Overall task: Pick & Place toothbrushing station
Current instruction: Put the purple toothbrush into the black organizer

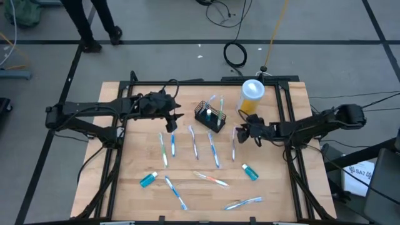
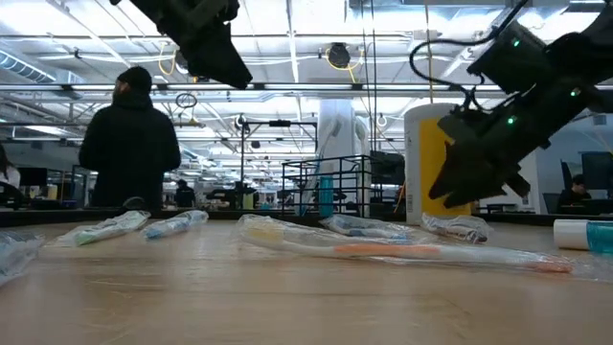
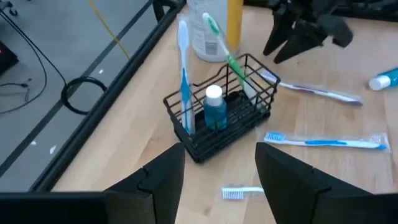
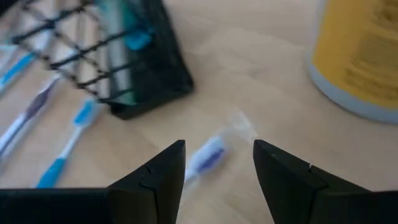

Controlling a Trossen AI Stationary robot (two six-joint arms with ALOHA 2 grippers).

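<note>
The toothbrushing station, a small black wire basket [image 1: 209,116], stands on the wooden table with two toothbrushes upright in it and a small blue bottle [image 3: 215,109]. It also shows in the left wrist view [image 3: 221,118] and the right wrist view [image 4: 118,59]. My left gripper [image 1: 174,120] is open and empty, raised just left of the basket; the left wrist view [image 3: 217,180] looks at the basket past the fingers. My right gripper [image 1: 240,132] is open to the basket's right, above a wrapped toothbrush [image 4: 208,155] lying on the table, fingers [image 4: 155,177] on either side of it.
A yellow cup with a white lid [image 1: 252,95] stands behind and to the right of the basket. Several wrapped toothbrushes [image 1: 212,149] and two small teal tubes [image 1: 149,180] [image 1: 250,171] lie across the table's middle and near side. A person [image 2: 129,144] stands beyond the table.
</note>
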